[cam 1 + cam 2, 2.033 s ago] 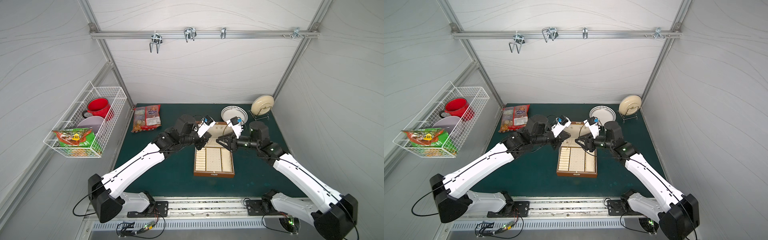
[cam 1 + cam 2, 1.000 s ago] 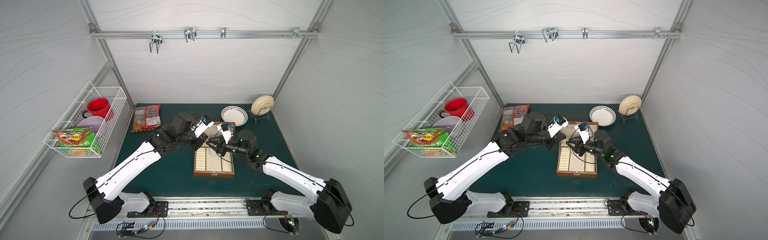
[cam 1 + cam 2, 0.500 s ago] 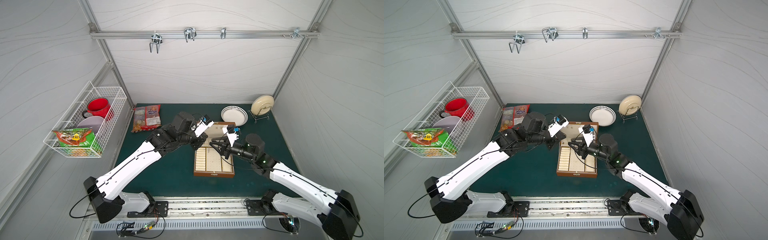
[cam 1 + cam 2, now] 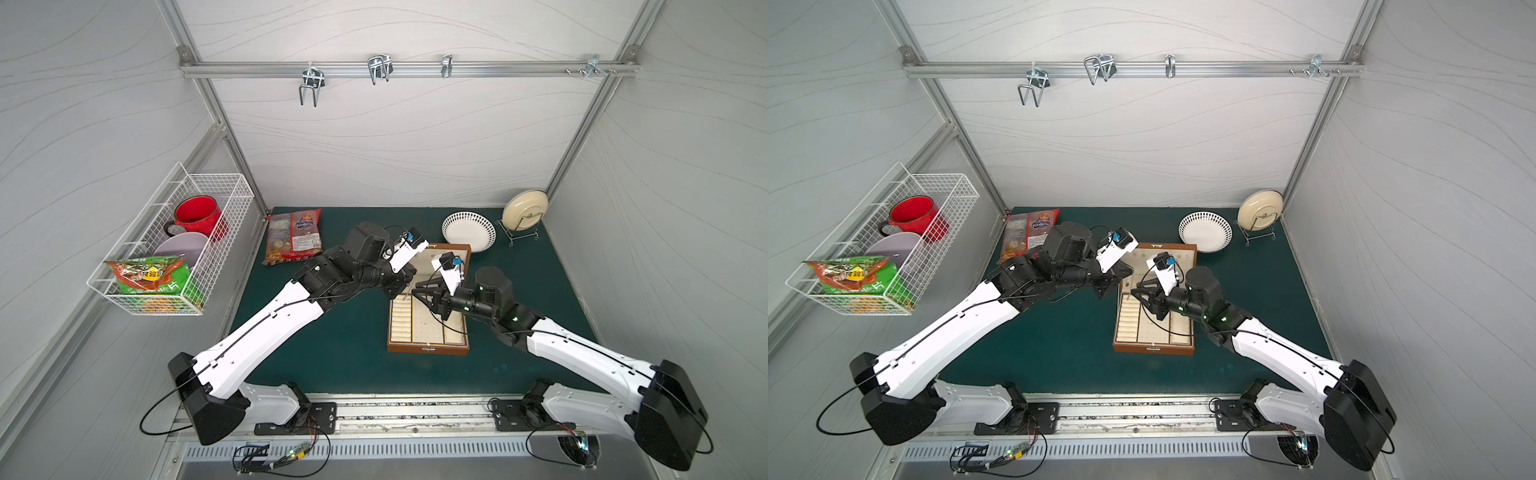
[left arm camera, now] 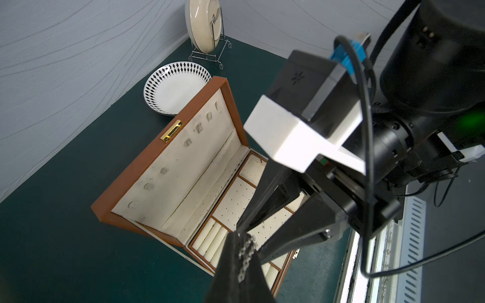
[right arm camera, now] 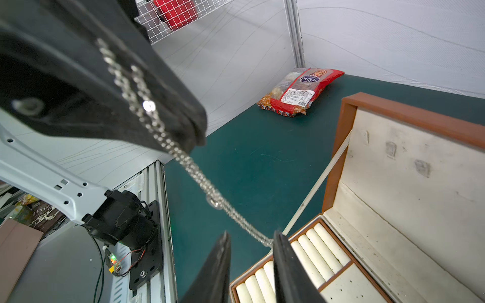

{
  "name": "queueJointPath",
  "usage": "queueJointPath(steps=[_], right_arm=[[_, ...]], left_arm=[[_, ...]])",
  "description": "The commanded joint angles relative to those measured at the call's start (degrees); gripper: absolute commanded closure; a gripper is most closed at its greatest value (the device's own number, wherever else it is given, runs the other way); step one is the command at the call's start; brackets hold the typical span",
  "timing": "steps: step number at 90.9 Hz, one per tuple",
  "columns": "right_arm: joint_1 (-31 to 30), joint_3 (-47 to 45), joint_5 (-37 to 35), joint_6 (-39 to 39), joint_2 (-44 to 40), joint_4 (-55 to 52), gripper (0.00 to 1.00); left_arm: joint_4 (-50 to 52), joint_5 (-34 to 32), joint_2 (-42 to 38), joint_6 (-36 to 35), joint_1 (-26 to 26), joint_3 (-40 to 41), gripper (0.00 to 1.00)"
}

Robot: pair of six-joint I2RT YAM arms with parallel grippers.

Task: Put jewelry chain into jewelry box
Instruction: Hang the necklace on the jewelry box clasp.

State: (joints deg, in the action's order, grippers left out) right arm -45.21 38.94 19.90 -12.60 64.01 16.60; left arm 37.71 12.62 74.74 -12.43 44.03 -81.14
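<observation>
The jewelry box (image 4: 428,348) (image 4: 1154,348) lies open on the green mat, its cream-lined lid (image 5: 183,162) raised. Above its left far corner my left gripper (image 4: 405,286) (image 5: 241,241) is shut on the thin silver jewelry chain (image 5: 246,251). In the right wrist view the chain (image 6: 183,160) runs taut from the left gripper's fingers into the gap of my right gripper (image 6: 252,234). There it touches the inside of one finger (image 6: 286,262). The right gripper (image 4: 417,289) (image 4: 1136,291) is open, tip to tip with the left, over the ring rolls (image 6: 312,249).
A patterned white plate (image 4: 468,232) lies just behind the box, and a cream plate on a wire stand (image 4: 524,210) is in the back right corner. A snack packet (image 4: 295,237) lies back left. A wire basket (image 4: 166,245) on the left wall holds a red mug.
The right gripper has moved left up to the left gripper's tips, around the hanging chain, and its forearm has swung inward. The left gripper has stayed shut on the chain, nearly still.
</observation>
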Motion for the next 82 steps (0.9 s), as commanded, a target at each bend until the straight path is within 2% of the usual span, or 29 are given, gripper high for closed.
queueJointPath(steps=[1, 17, 38, 66, 82], right_arm=[[-0.28, 1.71, -0.95, 1.12, 0.49, 1.99, 0.69], [-0.29, 2.44, -0.39, 1.13, 0.98, 2.38, 0.70], [-0.25, 2.83, -0.51, 1.41, 1.36, 3.13, 0.76], [-0.25, 3.58, -0.17, 1.50, 2.17, 3.79, 0.75], [-0.23, 3.53, -0.79, 1.70, 2.02, 3.64, 0.78]], left_arm=[[-0.80, 0.30, -0.38, -0.41, 0.31, -2.70, 1.00], [-0.80, 0.39, -0.22, -0.49, 0.30, -2.66, 1.00], [-0.81, 0.48, -0.07, -0.57, 0.30, -2.70, 1.00], [-0.88, 0.56, -0.02, -0.66, 0.31, -2.54, 1.00], [-0.87, 0.56, -0.07, -0.76, 0.31, -2.53, 1.00]])
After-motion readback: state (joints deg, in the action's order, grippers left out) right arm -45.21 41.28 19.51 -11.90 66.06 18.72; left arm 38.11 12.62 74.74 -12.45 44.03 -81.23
